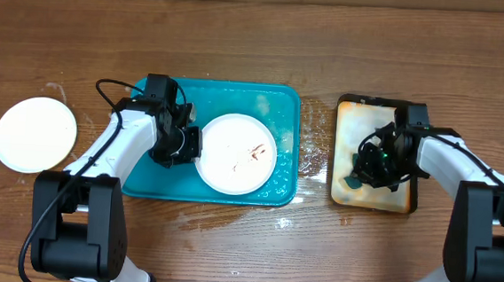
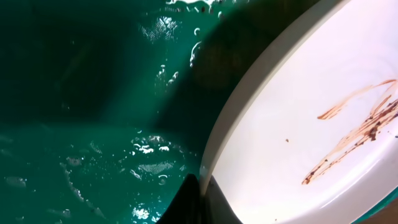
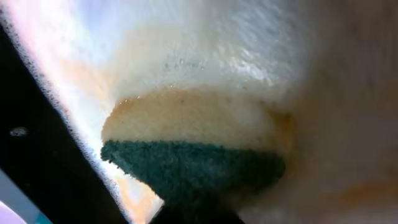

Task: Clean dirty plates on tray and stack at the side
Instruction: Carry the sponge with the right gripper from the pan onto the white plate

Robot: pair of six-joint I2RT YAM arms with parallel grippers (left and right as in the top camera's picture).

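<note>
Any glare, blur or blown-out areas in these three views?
Overhead: sharp, evenly lit, wet sheen on the teal tray. Left wrist: specular glints on wet tray, dark shadow beside the plate, smears crisp. Right wrist: soft focus, sponge legible, upper left washed out.

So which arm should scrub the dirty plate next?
Probably right. The right gripper holds the sponge at the beige tray. The left gripper is busy pinching the smeared plate at its rim on the teal tray.

White-and-black left arm bends inward, black left tool pinching the rim of a smeared white plate; right tool points down, clamped on a yellow-green sponge.
</note>
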